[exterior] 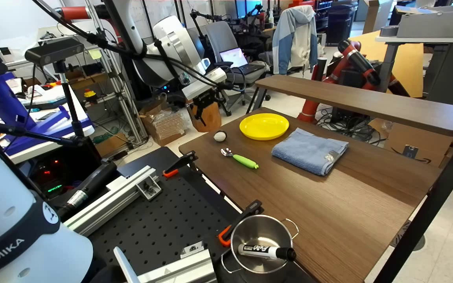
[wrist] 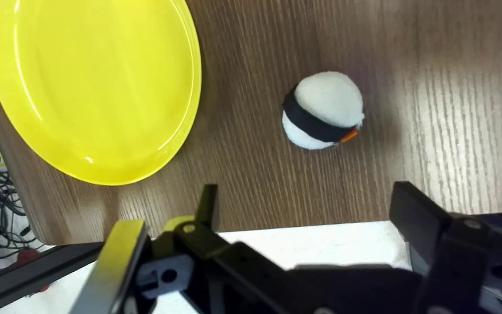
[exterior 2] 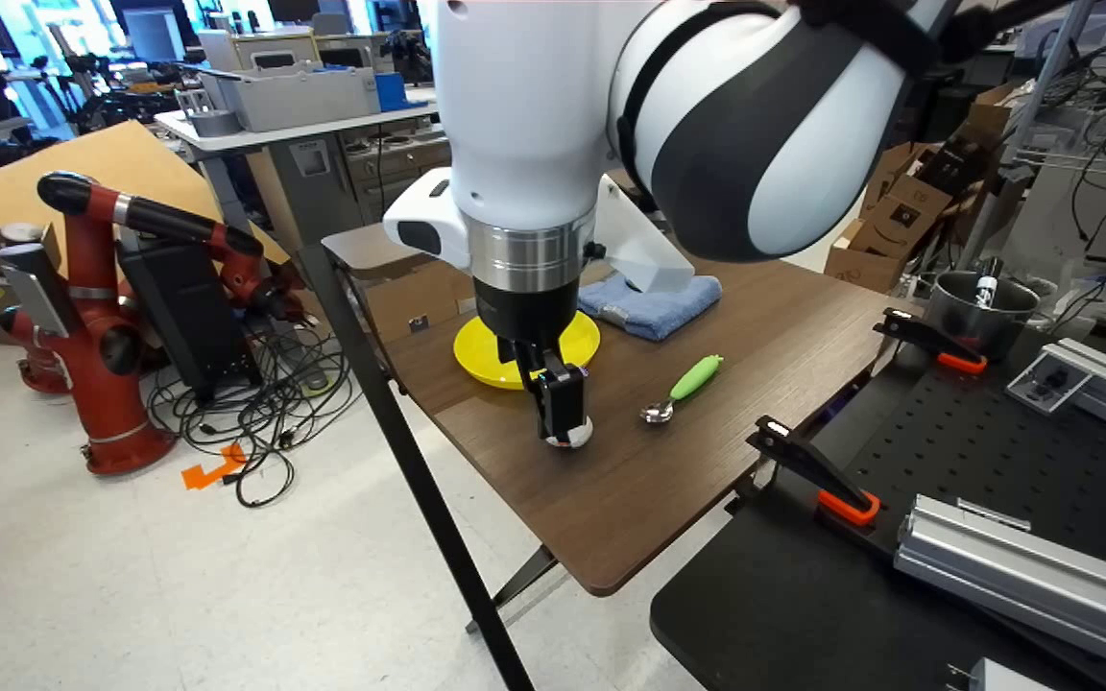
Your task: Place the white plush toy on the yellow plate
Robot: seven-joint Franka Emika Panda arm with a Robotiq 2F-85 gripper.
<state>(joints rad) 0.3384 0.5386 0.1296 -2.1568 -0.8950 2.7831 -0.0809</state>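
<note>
Near the edge of the table (wrist: 242,131), the gripper (wrist: 306,190) hangs with jaws wide, empty — an off-centre descent could roll the white plush toy (wrist: 326,104) off.

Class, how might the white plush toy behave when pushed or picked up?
The white plush toy looks apt to roll: it is roundish and rests on a flat table. Its matte, fabric-like surface suggests it may squash slightly and probably won't slip easily.

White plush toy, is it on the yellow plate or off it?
Off. In the wrist view, the white plush toy lies on the brown table, with wood grain showing between it and the yellow plate.
</note>
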